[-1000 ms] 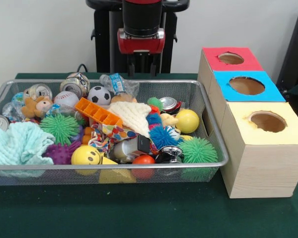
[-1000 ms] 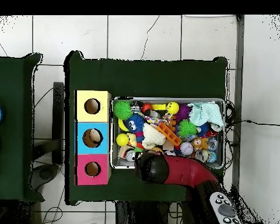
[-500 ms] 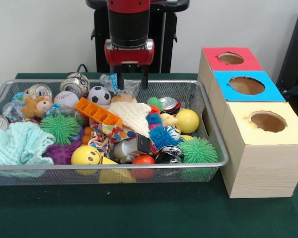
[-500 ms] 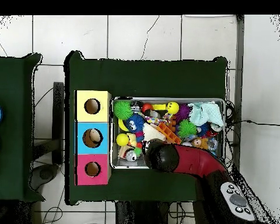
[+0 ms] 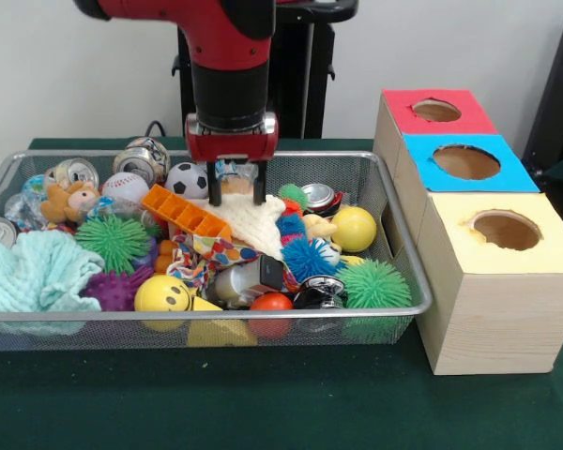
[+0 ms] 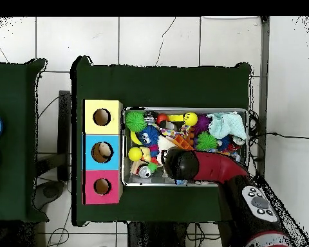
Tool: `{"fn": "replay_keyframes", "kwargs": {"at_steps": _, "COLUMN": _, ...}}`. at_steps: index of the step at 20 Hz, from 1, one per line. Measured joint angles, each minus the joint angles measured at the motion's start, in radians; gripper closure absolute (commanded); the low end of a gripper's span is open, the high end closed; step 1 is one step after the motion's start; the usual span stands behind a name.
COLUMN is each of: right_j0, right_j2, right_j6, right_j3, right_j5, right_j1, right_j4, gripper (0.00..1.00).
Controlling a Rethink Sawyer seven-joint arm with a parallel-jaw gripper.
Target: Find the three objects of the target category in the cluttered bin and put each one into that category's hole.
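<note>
pincer [image 5: 235,195] spread above cream cloth [image 5: 249,223], soccer ball [image 5: 187,180] beside

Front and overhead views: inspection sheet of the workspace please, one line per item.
Surface: dark green table cloth, bare in front.
Job's things: silver wire-mesh bin; wooden box with red, blue and yellow holed tops.
Clutter: cream knitted cloth, orange plastic brick, yellow smiley ball, green spiky ball, soccer ball, cans.
Hand: red-and-black hand open, fingers down at the cream cloth.
Cables: dark cables on the tiled floor.
Surroundings: second green table.
</note>
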Motion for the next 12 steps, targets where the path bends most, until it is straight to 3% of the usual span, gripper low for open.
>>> {"fn": "replay_keyframes", "kwargs": {"at_steps": 12, "right_j0": -0.036, "right_j2": 0.006, "right_j6": 0.000, "right_j3": -0.061, "right_j5": -0.064, "right_j1": 0.129, "right_j4": -0.086, "gripper": 0.00}}
